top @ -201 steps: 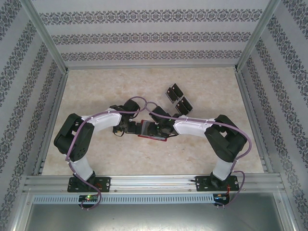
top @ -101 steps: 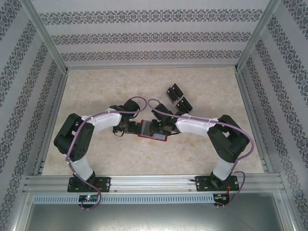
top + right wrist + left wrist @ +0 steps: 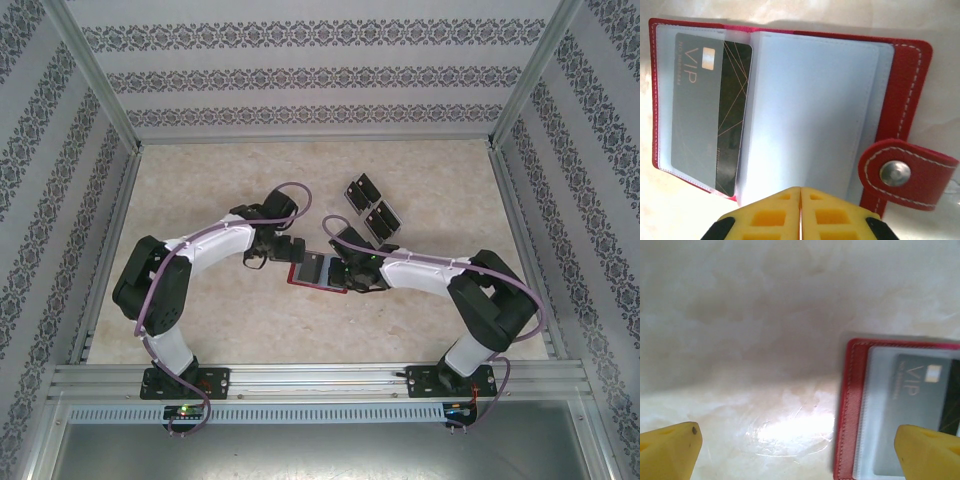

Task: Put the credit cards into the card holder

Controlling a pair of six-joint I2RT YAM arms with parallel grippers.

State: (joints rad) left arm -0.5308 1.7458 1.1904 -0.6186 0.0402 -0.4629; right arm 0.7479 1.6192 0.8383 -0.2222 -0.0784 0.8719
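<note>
Red card holder (image 3: 790, 115) lay open, one card (image 3: 710, 110) sleeved, other credit cards (image 3: 361, 190) waiting beyond it; left gripper (image 3: 799, 447) spread, right gripper (image 3: 800, 200) closed empty.

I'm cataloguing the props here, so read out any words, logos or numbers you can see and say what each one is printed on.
"VIP": on the dark grey plastic card in a clear pocket of the open red leather-like wallet.
Fine print beside "VIP" and lower on that card: too small to read.
Loose black rectangular cards beyond the wallet: markings too small to read.
</note>
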